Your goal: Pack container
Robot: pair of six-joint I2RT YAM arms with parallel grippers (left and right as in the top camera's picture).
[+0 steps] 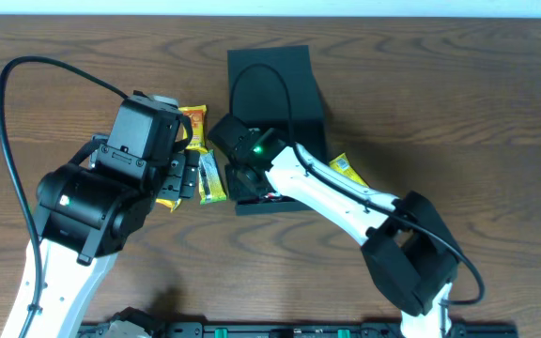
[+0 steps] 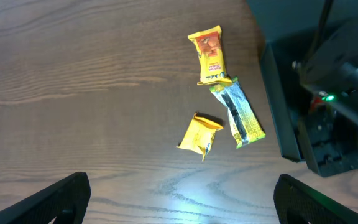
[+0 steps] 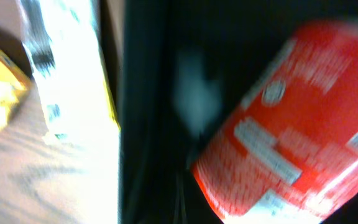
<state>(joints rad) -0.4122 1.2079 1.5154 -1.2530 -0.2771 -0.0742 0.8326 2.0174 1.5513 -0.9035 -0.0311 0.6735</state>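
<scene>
Two grippers are at work around the dark teal-black square rigid container (image 1: 289, 84), whose hinged flap lid is folded back on its far side. We see the left gripper (image 2: 180, 196) hanging above the brown wood-grain table (image 2: 73, 93) with its two dark fingers (image 2: 64, 196) spread wide apart and nothing between them. Just ahead of it lie three snack packets. A small crumpled yellow packet (image 2: 199, 135) is nearest, a long green-and-silver wrapped bar (image 2: 238, 115) lies to its right and a little further out, and a flat yellow-orange packet (image 2: 210, 56) is furthest, its near end touching the bar's far end. The container's dark wall rises to the right of that gripper, just beside the bar. The right gripper (image 1: 244, 176) reaches down inside the container, close to the wall that faces the packets. Its own camera is heavily blurred. We make out a red cylindrical can (image 3: 291, 124) with white label patches lying tilted in the dark interior below it, seemingly close to the fingers, but we cannot tell whether those jaws are parted or closed on anything. On the side of the right arm away from the three packets, a fourth yellow packet (image 1: 346, 167) lies on the table just beside the container.
</scene>
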